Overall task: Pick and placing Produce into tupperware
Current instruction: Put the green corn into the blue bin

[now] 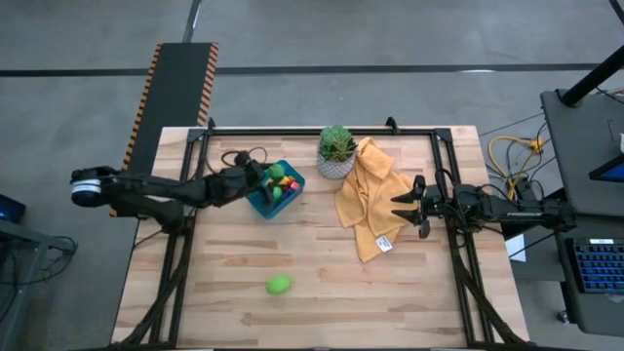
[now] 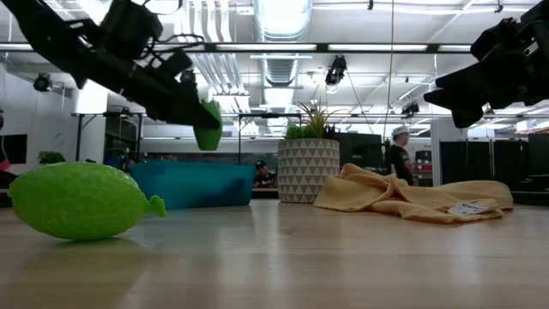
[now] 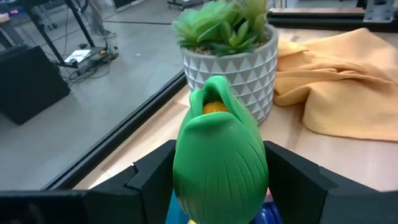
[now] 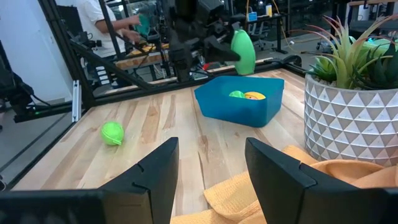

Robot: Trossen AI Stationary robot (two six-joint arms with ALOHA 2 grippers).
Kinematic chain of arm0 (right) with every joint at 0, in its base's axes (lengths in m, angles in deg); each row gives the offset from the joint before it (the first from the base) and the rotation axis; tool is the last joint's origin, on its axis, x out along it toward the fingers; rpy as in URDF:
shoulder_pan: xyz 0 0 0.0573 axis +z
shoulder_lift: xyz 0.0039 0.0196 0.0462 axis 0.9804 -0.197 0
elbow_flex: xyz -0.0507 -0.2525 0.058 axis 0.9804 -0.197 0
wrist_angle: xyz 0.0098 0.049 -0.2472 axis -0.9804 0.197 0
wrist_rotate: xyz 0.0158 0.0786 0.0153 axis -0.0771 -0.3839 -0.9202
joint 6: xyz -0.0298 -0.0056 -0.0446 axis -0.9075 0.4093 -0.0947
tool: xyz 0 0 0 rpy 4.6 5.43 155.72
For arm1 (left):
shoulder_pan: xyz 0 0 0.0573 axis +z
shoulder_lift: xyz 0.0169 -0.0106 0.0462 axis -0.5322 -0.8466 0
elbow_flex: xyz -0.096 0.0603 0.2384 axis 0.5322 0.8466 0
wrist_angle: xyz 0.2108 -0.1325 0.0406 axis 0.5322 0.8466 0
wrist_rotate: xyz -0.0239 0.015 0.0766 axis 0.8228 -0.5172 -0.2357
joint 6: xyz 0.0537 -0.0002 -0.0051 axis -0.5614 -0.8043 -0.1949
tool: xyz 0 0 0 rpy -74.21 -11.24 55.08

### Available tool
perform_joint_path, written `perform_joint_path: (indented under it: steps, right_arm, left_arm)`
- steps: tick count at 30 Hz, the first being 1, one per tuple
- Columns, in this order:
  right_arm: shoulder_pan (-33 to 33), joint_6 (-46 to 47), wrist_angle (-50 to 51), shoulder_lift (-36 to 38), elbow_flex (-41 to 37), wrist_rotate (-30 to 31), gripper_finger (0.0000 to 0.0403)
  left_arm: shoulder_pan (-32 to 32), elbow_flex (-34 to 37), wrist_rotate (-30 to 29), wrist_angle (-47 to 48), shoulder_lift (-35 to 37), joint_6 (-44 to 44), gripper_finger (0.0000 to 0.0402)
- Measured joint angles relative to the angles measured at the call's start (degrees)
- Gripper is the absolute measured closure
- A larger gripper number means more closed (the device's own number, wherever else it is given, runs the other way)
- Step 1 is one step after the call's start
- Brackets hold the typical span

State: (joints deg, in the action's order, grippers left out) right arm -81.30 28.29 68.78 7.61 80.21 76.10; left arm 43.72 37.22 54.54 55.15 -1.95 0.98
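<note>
My left gripper (image 1: 261, 181) is shut on a green husk-shaped toy piece with a yellow tip (image 3: 219, 155) and hovers over the blue tupperware (image 1: 276, 192). The tupperware stands on the table left of the white plant pot (image 1: 336, 154) and holds several small pieces, yellow, green and red. In the low view the held green piece (image 2: 208, 125) hangs just above the tupperware (image 2: 193, 184). A bumpy lime-green piece (image 1: 279, 285) lies on the bare wood near the table's near edge. My right gripper (image 1: 400, 208) is open, raised beside the yellow cloth (image 1: 369, 195), touching nothing. My left gripper pinches the green piece between its two fingers (image 3: 155, 177), one on each side of its wide body (image 3: 186, 168). The fingers slant down from the table's left. The piece is lifted clear over the tupperware, its narrow yellow-tipped end (image 3: 214, 107) pointing away from the wrist.
The plant pot (image 2: 307, 170) stands right next to the tupperware's far-right corner. The crumpled yellow cloth (image 2: 412, 197) with a white tag lies right of the pot. Black frame rails run along the table's far edge and both sides. People move in the room behind.
</note>
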Motion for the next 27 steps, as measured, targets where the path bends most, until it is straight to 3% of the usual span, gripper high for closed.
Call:
perform_joint_path:
  steps: [9,16,27]
  right_arm:
    - [-0.02,0.0,0.0,0.0,-0.02,0.0,0.0225]
    - [-0.01,-0.01,0.0,0.0,-0.02,0.0,0.0225]
    - [-0.01,0.02,0.02,0.0,-0.02,0.0,0.0225]
  left_arm:
    - [4.62,-0.11,3.49,-9.68,-10.25,0.03,0.0192]
    - [6.44,-1.84,4.03,-10.19,-16.2,0.18,0.0192]
    - [7.2,-2.62,4.12,-10.92,-18.44,0.09,0.0192]
